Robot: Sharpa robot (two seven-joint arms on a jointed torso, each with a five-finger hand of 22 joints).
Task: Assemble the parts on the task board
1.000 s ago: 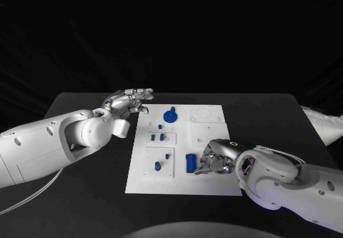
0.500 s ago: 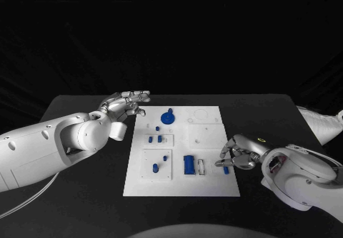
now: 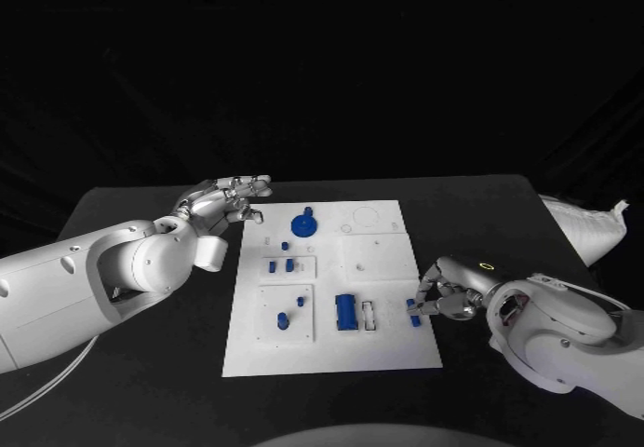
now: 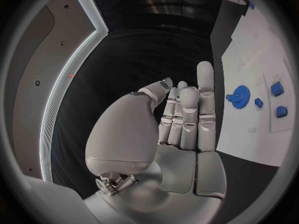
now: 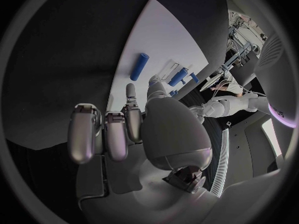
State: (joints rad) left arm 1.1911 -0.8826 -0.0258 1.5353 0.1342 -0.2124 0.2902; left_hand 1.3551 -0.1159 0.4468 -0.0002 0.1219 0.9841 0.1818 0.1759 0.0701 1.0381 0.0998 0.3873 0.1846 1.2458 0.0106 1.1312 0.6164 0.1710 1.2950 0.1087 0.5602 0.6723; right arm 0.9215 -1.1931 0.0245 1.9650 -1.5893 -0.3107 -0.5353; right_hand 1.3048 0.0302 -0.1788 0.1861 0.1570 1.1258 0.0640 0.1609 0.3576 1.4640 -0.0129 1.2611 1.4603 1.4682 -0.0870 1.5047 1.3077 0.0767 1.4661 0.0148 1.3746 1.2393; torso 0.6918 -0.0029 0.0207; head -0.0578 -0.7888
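Observation:
The white task board (image 3: 389, 349) lies mid-table. On it are a blue gear (image 3: 304, 223) at the far end, a blue block (image 3: 345, 312) beside a narrow slot (image 3: 370, 315), and several small blue parts on the left half. A short blue peg (image 3: 413, 312) lies flat near the board's right edge. My right hand (image 3: 449, 294) hovers over that edge, fingertips just beside the peg and holding nothing. In the right wrist view the peg (image 5: 139, 66) lies a little beyond that hand (image 5: 124, 129). My left hand (image 3: 223, 199) hovers flat and empty off the board's far left corner, fingers (image 4: 187, 109) straight.
The black table (image 3: 134, 214) has free room on both sides of the board. A crumpled white object (image 3: 585, 225) lies at the table's far right edge. The left wrist view shows the gear (image 4: 238, 93) and the board (image 4: 249, 45) beside my left hand.
My right hand has drawn back from beside the blue block to the board's right edge, and the blue peg now shows at its fingertips. The camera has shifted; the left hand keeps its pose.

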